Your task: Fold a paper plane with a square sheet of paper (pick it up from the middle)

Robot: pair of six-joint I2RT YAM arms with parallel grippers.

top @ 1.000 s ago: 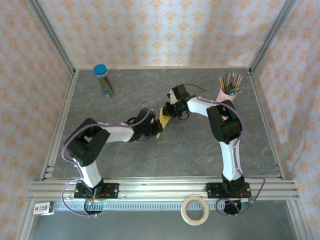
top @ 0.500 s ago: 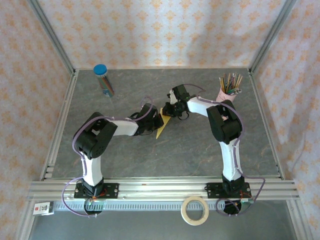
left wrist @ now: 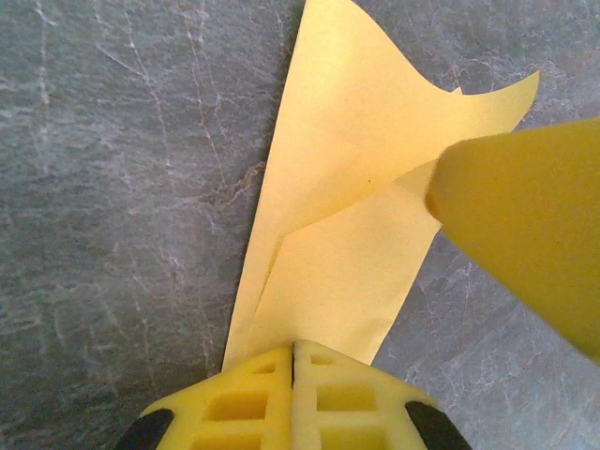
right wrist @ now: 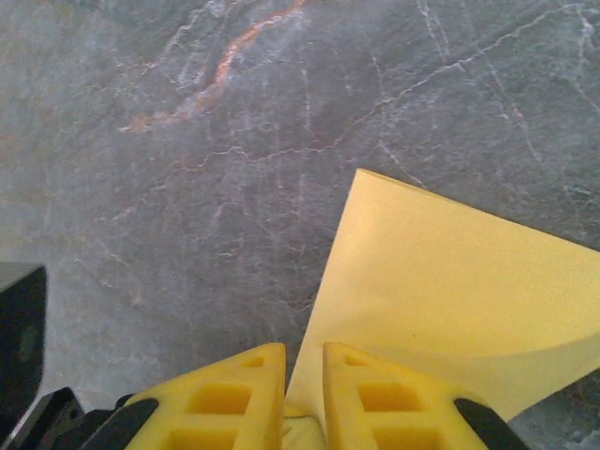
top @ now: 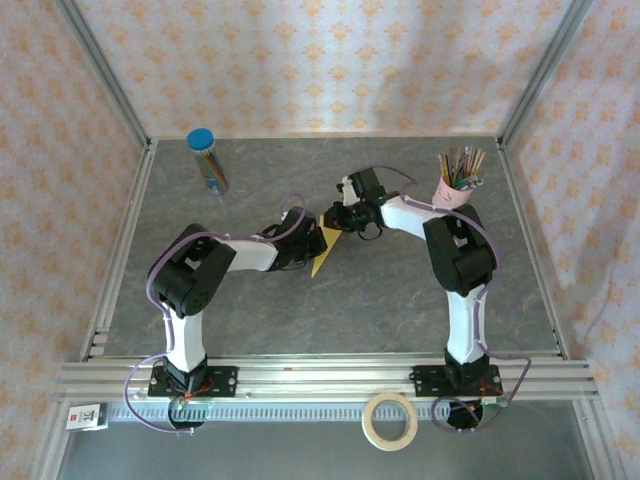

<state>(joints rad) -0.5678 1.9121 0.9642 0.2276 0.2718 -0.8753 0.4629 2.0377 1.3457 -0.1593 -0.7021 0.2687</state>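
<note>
The square sheet of paper (top: 322, 250) is yellow and folded into a long pointed shape, lying mid-table between the two arms. My left gripper (top: 308, 248) is shut, and its closed tips (left wrist: 293, 349) rest on the near end of the sheet (left wrist: 347, 187), which lies flat on the table. My right gripper (top: 338, 222) is at the far end. Its jaws (right wrist: 304, 361) stand a little apart, with the paper's edge (right wrist: 450, 291) running into the gap and its corner curling up. One right finger (left wrist: 525, 216) looms blurred in the left wrist view.
A blue-capped tube of coloured pencils (top: 207, 160) stands at the back left. At the back right is a pink cup of pencils (top: 458, 180). A roll of tape (top: 390, 420) sits by the front rail. Metal frame posts and patterned walls enclose the grey table (top: 400, 300).
My left gripper has moved slightly forward along the sheet. The paper now lies flatter, with its point toward the near side. My right jaws have parted slightly.
</note>
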